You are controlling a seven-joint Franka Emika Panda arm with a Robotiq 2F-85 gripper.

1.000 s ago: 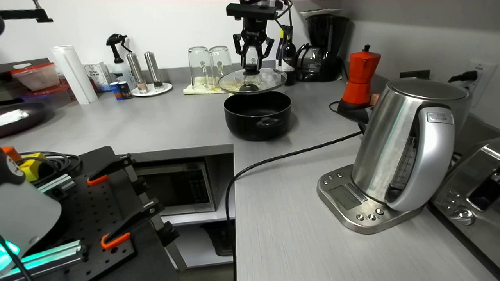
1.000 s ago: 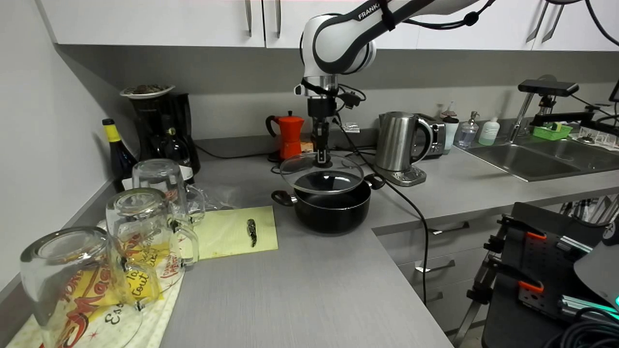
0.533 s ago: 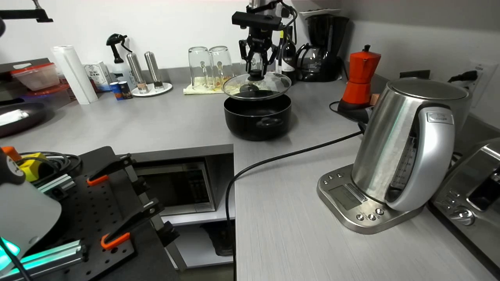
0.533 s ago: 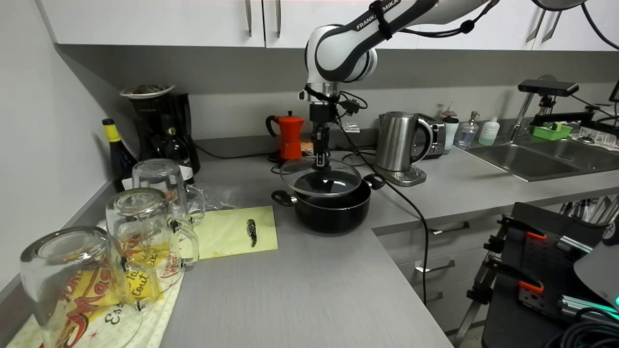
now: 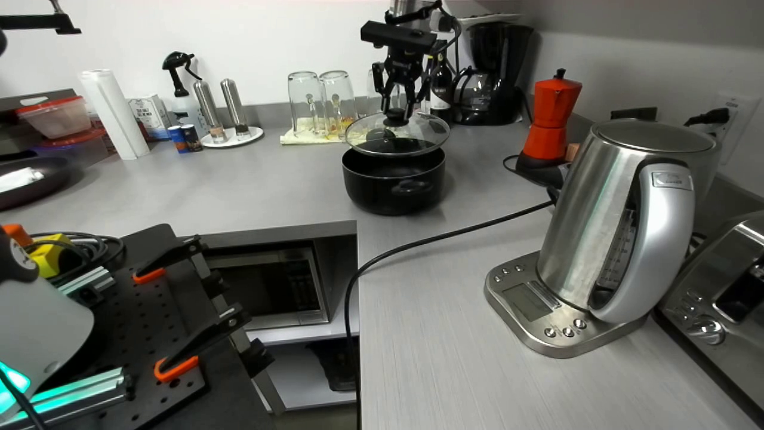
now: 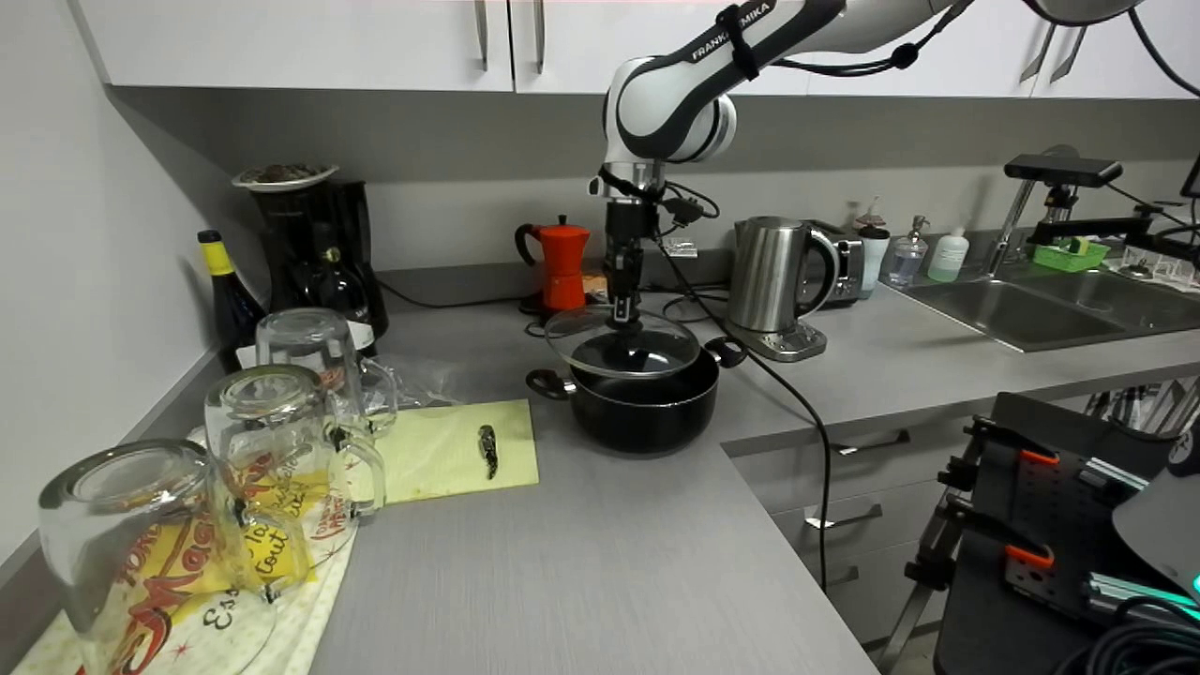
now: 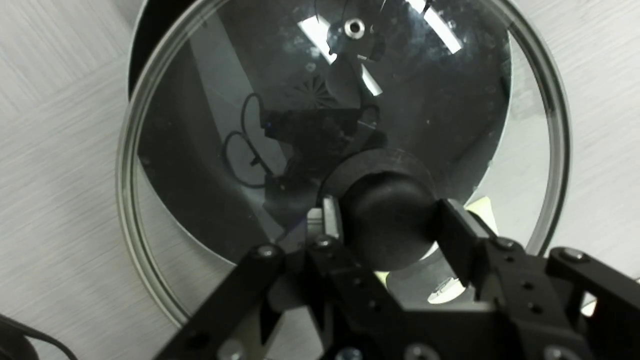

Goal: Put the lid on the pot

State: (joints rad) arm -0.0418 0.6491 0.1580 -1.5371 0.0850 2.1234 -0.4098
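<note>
The round clear-glass lid [image 5: 427, 134] hangs over the black pot [image 5: 391, 194] in both exterior views. My gripper [image 5: 398, 112] is shut on the lid's black knob [image 7: 392, 215], with a finger on each side in the wrist view. The lid [image 6: 600, 354] sits off-centre over the pot [image 6: 642, 427] and looks slightly tilted. In the wrist view the lid [image 7: 310, 90] overhangs the pot's rim at the right and bottom, and the pot [image 7: 155, 22] shows past it at the upper left. I cannot tell whether the lid touches the rim.
A black cable [image 5: 430, 239] crosses the counter by the pot. The steel kettle [image 5: 597, 221] and red moka pot [image 5: 549, 113] stand to its right. Upturned glass mugs [image 6: 281, 441] and a yellow cloth [image 6: 450, 450] lie beside the pot. The counter edge [image 6: 797, 572] is near.
My gripper and the lid have moved lower towards the pot, and rightwards in an exterior view. The knob has stayed in the gripper. The pot has not moved.
</note>
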